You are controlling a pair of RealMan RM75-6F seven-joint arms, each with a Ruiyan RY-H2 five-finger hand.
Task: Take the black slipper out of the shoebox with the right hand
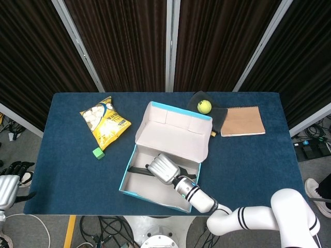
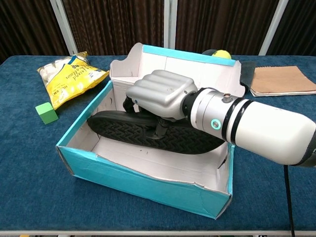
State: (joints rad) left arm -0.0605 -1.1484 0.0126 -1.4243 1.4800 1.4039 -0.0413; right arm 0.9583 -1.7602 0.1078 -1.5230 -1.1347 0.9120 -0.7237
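my right hand [image 2: 160,95] grips the black slipper [image 2: 148,132], sole up inside the shoebox [image 2: 143,180]. if it catches the wall, the box could lift too. my left hand [image 1: 7,185] hangs off the table; i can't tell its state.

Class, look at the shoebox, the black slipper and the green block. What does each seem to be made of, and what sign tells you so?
Shoebox: likely cardboard, matte teal outside, pale inside, its rim torn. Black slipper: probably rubber or foam, matte, with a zigzag tread. Green block: unclear, perhaps foam or painted wood; flat, dull faces.
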